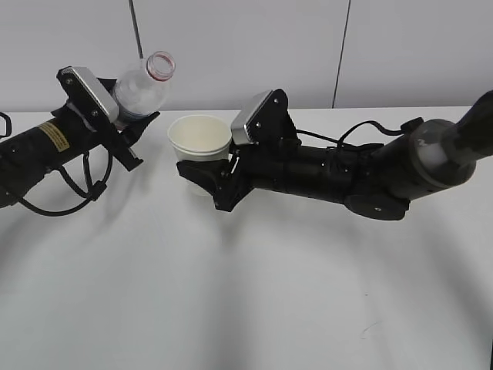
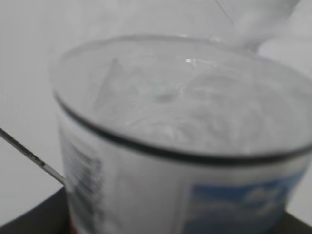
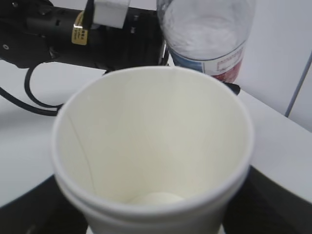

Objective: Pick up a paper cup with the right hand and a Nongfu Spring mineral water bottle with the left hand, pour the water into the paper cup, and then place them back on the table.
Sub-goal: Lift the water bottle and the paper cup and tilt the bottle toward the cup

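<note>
My left gripper (image 1: 123, 139) is shut on the Nongfu Spring bottle (image 1: 145, 89), held above the table and tilted with its open, red-ringed mouth up and to the right. The bottle fills the left wrist view (image 2: 180, 146), blurred, with its label at the bottom. My right gripper (image 1: 209, 176) is shut on the cream-white paper cup (image 1: 199, 146), held upright just right of the bottle. In the right wrist view the cup (image 3: 156, 146) fills the front, open and empty inside, and the bottle (image 3: 207, 34) stands behind it.
The white table (image 1: 246, 293) spreads in front of both arms, with a small dark scratch mark (image 1: 370, 328) at front right. A pale wall with dark vertical seams stands behind. Black cables hang under the left arm (image 1: 46, 146).
</note>
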Controlling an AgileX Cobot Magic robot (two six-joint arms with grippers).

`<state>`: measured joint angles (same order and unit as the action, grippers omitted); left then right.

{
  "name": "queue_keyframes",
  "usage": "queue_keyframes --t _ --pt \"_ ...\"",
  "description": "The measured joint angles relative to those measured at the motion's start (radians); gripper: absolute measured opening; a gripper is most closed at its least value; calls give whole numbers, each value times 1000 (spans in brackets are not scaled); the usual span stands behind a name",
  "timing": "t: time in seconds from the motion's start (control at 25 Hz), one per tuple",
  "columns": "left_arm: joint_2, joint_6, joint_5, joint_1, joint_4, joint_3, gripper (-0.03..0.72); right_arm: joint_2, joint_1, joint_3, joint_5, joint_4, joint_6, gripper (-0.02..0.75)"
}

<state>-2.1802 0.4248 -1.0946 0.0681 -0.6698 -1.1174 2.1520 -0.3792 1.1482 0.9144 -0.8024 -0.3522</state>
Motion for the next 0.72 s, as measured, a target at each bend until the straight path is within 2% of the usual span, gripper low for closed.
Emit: queue_keyframes --t 0.28,0.52,0.72 --pt "-1 44 0 0 2 -35 413 0 0 2 -25 -17 2 513" --pt "-1 150 0 0 3 -36 413 0 0 2 -25 -19 2 513" --pt "-1 183 0 0 3 -36 413 0 0 2 -25 -19 2 513"
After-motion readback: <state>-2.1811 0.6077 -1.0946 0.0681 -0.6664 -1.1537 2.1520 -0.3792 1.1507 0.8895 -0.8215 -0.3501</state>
